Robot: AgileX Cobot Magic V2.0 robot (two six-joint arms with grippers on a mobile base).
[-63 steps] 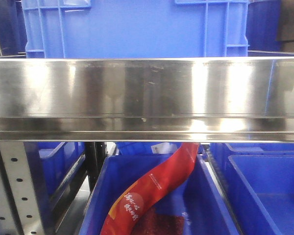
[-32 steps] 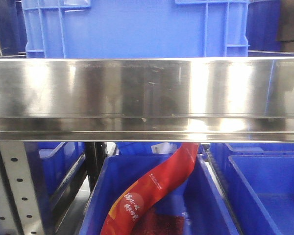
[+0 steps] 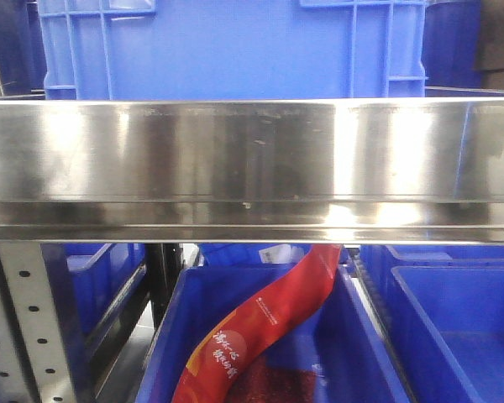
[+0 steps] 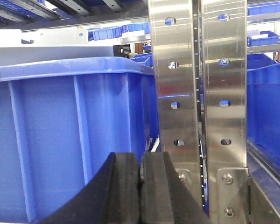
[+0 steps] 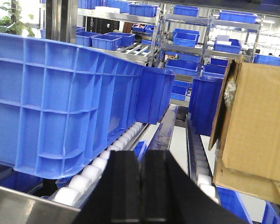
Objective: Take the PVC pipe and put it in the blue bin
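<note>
Two grippers show, each seen from its own wrist camera, and both have their black jaws pressed together with nothing between them. The left gripper [image 4: 140, 186] sits at 6 o'clock in its view, its two pads meeting along a thin vertical seam. Just beyond it at 9 o'clock stands the side wall of a large blue bin [image 4: 60, 135], ribbed and upright, its rim running level across the upper left. At 1 o'clock two perforated steel uprights [image 4: 198, 93] rise side by side, with more blue bins glimpsed behind them at 3 o'clock.

The right gripper [image 5: 142, 186] is likewise closed at 6 o'clock of its view. Ahead of it at 9 to 10 o'clock a big blue crate [image 5: 60, 102] rests on a lane of white rollers [image 5: 102, 163]. At 3 o'clock a cardboard box [image 5: 256, 126] sits with an open flap; at 12 o'clock distant racks hold many small blue bins.

No PVC pipe can be found in any view, so where it lies, which way it points and how its long axis runs cannot be told.

From the front view, a wide steel shelf rail [image 3: 252, 168] crosses the middle, a blue crate [image 3: 235, 46] standing on it at 12 o'clock. Below, at 6 o'clock, a lower blue bin [image 3: 176, 336] holds a red printed bag [image 3: 265, 323] leaning from 7 toward 1 o'clock.

Compared with the earlier front frames, only the reflections on the rail have shifted slightly; bins and bag lie as before.
</note>
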